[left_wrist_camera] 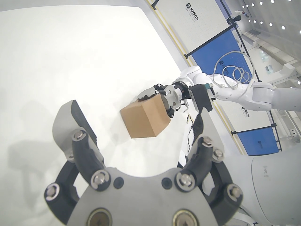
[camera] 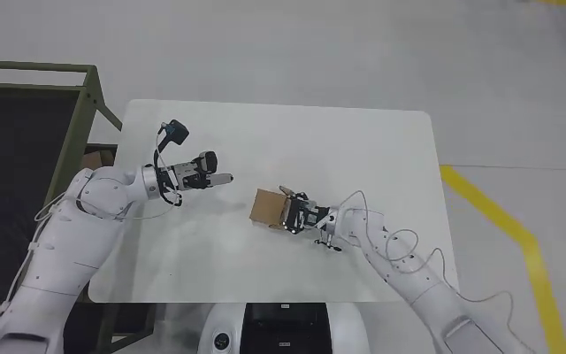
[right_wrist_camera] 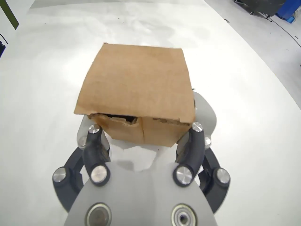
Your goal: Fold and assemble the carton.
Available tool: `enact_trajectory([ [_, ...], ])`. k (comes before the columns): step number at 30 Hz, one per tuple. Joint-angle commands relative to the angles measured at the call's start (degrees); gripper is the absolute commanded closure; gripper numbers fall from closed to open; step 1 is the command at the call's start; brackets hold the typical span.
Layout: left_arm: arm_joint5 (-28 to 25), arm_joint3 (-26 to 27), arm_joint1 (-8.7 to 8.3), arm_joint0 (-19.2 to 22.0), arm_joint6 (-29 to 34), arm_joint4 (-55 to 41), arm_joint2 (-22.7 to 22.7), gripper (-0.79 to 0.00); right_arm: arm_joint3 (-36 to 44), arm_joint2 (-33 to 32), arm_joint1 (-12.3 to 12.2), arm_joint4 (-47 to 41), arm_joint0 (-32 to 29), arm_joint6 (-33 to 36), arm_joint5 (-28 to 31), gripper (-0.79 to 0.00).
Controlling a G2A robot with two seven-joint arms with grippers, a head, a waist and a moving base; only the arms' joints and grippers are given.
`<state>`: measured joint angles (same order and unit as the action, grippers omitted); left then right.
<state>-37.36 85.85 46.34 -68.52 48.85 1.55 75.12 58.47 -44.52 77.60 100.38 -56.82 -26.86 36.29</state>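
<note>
A brown carton [camera: 265, 207] sits near the middle of the white table [camera: 354, 133], folded into a box shape. In the right wrist view the carton [right_wrist_camera: 138, 83] shows its end flaps folded in, with a ragged gap under the top edge. My right gripper [camera: 290, 214] is at that end, one finger on each side, opening to release the carton. In the left wrist view the right gripper [left_wrist_camera: 155, 102] is at the far end of the carton [left_wrist_camera: 145, 118]. My left gripper [camera: 225, 180] hovers open to the carton's left, apart from it, with nothing between its fingers [left_wrist_camera: 77, 116].
A dark green metal frame [camera: 88, 97] stands off the table's left edge. A yellow floor line [camera: 495, 212] runs past the right side. Bare tabletop lies behind and to the right of the carton.
</note>
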Motion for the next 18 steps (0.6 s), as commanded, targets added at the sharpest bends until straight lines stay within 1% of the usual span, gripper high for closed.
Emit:
enact_trajectory([
  [1, 0.0, 0.0, -0.01, -0.1, 0.0, 0.0, 0.1, -0.785, 0.5, -0.3, -0.2, -0.1, -0.2, -0.7, -0.6, -0.785],
  [5, -0.1, 0.1, -0.02, -0.1, 0.0, 0.0, 0.2, -0.785, 4.1, -2.9, -1.5, 0.0, -2.0, -5.0, -0.7, -0.785],
  [8, 0.1, 0.2, -0.03, -0.2, 0.1, 0.2, 0.2, -0.785, 8.8, -6.0, -2.7, -0.6, -4.1, -8.4, -1.2, -0.785],
  [10, 0.1, 0.3, -0.03, -0.2, 0.1, 0.2, 0.3, -0.785, 11.8, -7.8, -3.3, -1.1, -5.7, -9.4, -2.4, -0.785],
  [13, 0.0, 0.3, -0.03, -0.3, 0.1, 0.2, 0.3, -0.785, 14.9, -8.8, -3.7, -0.6, -7.0, -6.4, -4.4, -0.785],
  [14, 0.0, 0.3, -0.03, -0.3, 0.1, 0.2, 0.3, -0.785, 15.7, -8.6, -3.7, -0.9, -7.1, -5.5, -4.2, -0.785],
  [18, -0.1, 0.4, -0.05, -0.6, 0.0, 0.2, 0.5, -0.785, 16.1, -8.0, -3.4, -1.2, -6.4, -1.1, -5.8, -0.785],
])
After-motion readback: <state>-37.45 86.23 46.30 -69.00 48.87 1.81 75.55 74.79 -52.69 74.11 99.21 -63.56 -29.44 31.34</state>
